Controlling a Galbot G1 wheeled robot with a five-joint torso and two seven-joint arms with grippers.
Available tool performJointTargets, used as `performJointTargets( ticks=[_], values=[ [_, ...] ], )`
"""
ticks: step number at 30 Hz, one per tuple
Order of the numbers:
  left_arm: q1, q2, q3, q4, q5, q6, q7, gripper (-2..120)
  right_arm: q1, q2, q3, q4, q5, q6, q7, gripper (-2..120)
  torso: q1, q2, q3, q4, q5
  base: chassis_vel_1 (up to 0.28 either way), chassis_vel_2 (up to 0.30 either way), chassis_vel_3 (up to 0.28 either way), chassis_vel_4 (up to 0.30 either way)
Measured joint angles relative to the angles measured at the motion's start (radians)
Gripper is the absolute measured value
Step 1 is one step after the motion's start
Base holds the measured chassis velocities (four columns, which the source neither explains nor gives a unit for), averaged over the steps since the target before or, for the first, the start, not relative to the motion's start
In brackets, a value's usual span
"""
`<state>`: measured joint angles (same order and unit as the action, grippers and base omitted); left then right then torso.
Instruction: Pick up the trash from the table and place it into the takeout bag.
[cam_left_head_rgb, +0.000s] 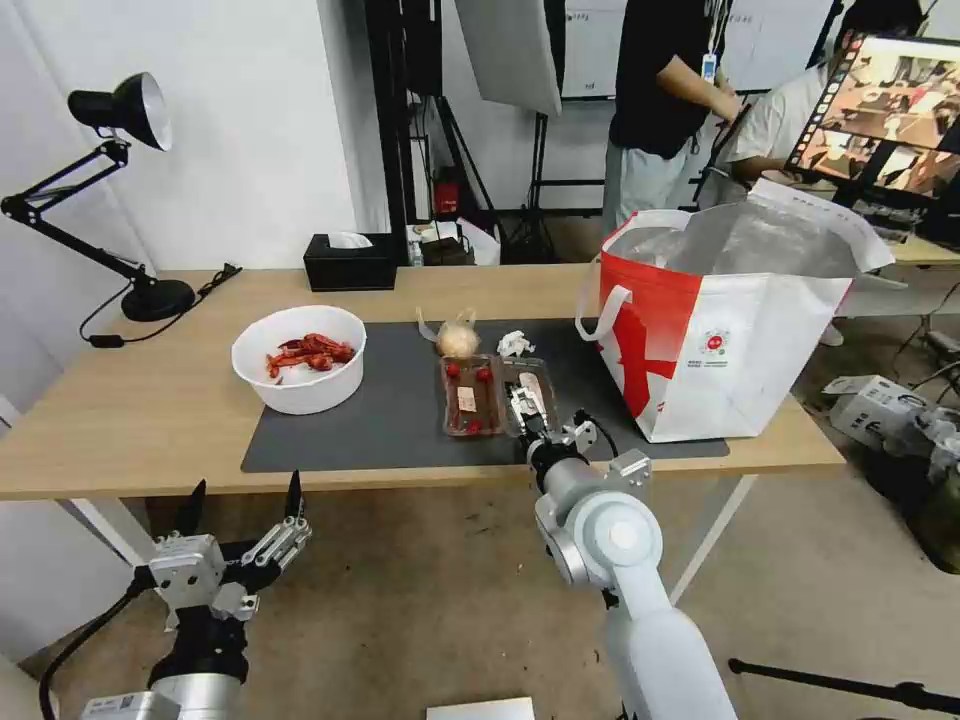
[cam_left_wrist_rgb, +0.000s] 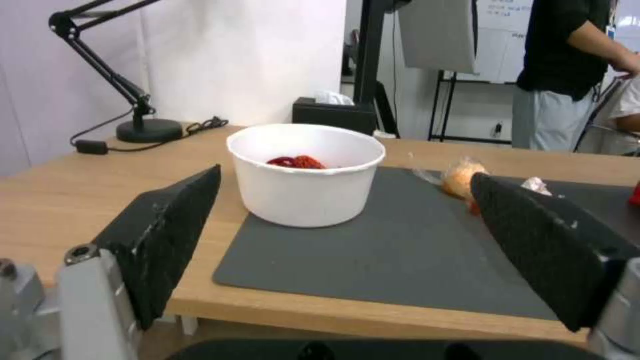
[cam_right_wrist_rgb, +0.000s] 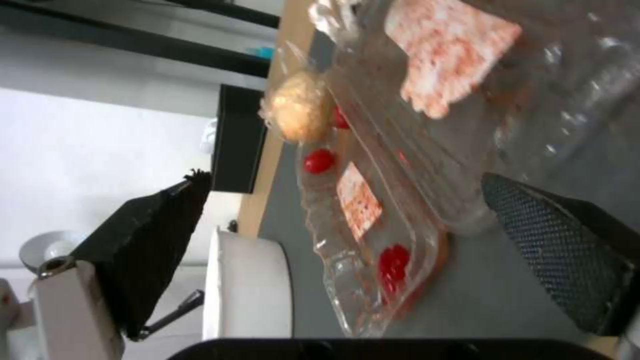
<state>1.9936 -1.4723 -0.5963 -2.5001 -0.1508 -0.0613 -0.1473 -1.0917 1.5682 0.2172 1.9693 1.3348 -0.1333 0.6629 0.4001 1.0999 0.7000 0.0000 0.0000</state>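
Note:
On the dark mat (cam_left_head_rgb: 380, 425) of the table (cam_left_head_rgb: 140, 405) stand the white bowl (cam_left_head_rgb: 298, 358) of red shells, the clear hinged tray (cam_left_head_rgb: 473, 396), the wrapped yellowish ball (cam_left_head_rgb: 458, 340) and the crumpled tissue (cam_left_head_rgb: 515, 343). The takeout bag (cam_left_head_rgb: 730, 320) stands open at the table's right end. My right gripper (cam_left_head_rgb: 528, 405) hovers open at the tray's right half. In the right wrist view its fingers (cam_right_wrist_rgb: 153, 240) flank the tray (cam_right_wrist_rgb: 373, 220), not closed on it. My left gripper (cam_left_head_rgb: 240, 505) stays open below the front edge, facing the bowl (cam_left_wrist_rgb: 307, 175).
A black tissue box (cam_left_head_rgb: 350, 262) sits at the table's back edge, and a black desk lamp (cam_left_head_rgb: 130, 200) with its cable stands at the back left. Stands, a monitor and people are behind the table. A box and cables lie on the floor at the right.

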Motion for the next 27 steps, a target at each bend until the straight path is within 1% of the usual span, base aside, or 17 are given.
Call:
performJointTargets(
  ticks=[1,3,4,6,9,14,17,18,20,21,22,27],
  values=[
    [-0.001,0.000,0.000,0.000,-0.001,0.000,0.000,100,0.000,-0.003,-0.008,-0.004,-0.041,-0.003,-0.020,100,0.000,0.000,0.000,0.0000,0.0000,0.000,0.000,0.000,0.000],
    [-0.003,0.000,0.002,0.000,-0.003,0.001,0.000,100,-0.001,-0.016,-0.035,-0.018,-0.164,-0.023,-0.074,100,0.000,0.000,0.000,0.0000,0.0000,0.000,0.000,0.000,0.000],
    [-0.003,0.000,0.002,0.000,-0.003,0.001,0.000,100,-0.001,-0.016,-0.035,-0.018,-0.164,-0.023,-0.074,100,0.000,0.000,0.000,0.0000,0.0000,0.000,0.000,0.000,0.000],
    [-0.004,-0.001,0.003,0.000,-0.005,0.002,0.000,100,-0.001,-0.027,-0.054,-0.034,-0.254,-0.033,-0.116,100,0.000,0.000,0.000,0.0000,0.0000,0.000,0.000,0.000,0.000],
    [-0.004,-0.002,0.004,0.000,-0.006,0.002,0.000,100,0.002,-0.034,-0.070,-0.041,-0.292,-0.036,-0.141,100,0.000,0.000,0.000,0.0000,0.0001,0.000,0.000,0.000,0.000],
    [-0.004,-0.002,0.000,0.000,-0.007,0.002,0.000,100,0.005,-0.025,-0.078,-0.021,-0.242,-0.038,-0.116,100,0.000,0.000,0.000,0.0000,0.0000,0.000,0.000,0.000,0.000],
    [-0.001,0.001,-0.005,0.000,-0.008,0.002,0.000,100,-0.010,-0.003,-0.075,0.018,-0.094,-0.026,-0.021,100,0.000,0.000,0.000,0.0000,0.0000,0.000,0.000,0.000,0.000],
    [-0.001,0.001,-0.005,0.000,-0.008,0.002,0.000,100,-0.010,-0.003,-0.075,0.018,-0.094,-0.026,-0.021,100,0.000,0.000,0.000,0.0000,0.0000,0.000,0.000,0.000,0.000],
    [0.000,0.001,-0.006,0.000,-0.008,0.002,0.000,100,-0.018,0.000,-0.068,0.038,-0.030,-0.007,0.018,100,0.000,0.000,0.000,0.0000,0.0000,0.000,0.000,0.000,0.000],
    [0.000,0.001,-0.006,0.000,-0.008,0.002,0.000,100,-0.018,0.000,-0.068,0.038,-0.030,-0.007,0.018,100,0.000,0.000,0.000,0.0000,0.0000,0.000,0.000,0.000,0.000],
    [0.000,0.001,-0.006,0.000,-0.007,0.002,0.000,100,-0.020,0.001,-0.057,0.051,0.026,0.004,0.051,100,0.000,0.000,0.000,0.0000,0.0000,0.000,0.000,0.000,0.000],
    [0.001,0.000,-0.005,0.000,-0.006,0.003,0.000,100,-0.003,0.002,-0.040,0.050,0.092,0.029,0.097,100,0.000,0.000,0.000,0.0000,0.0000,0.000,0.000,0.000,0.000]
  ],
)
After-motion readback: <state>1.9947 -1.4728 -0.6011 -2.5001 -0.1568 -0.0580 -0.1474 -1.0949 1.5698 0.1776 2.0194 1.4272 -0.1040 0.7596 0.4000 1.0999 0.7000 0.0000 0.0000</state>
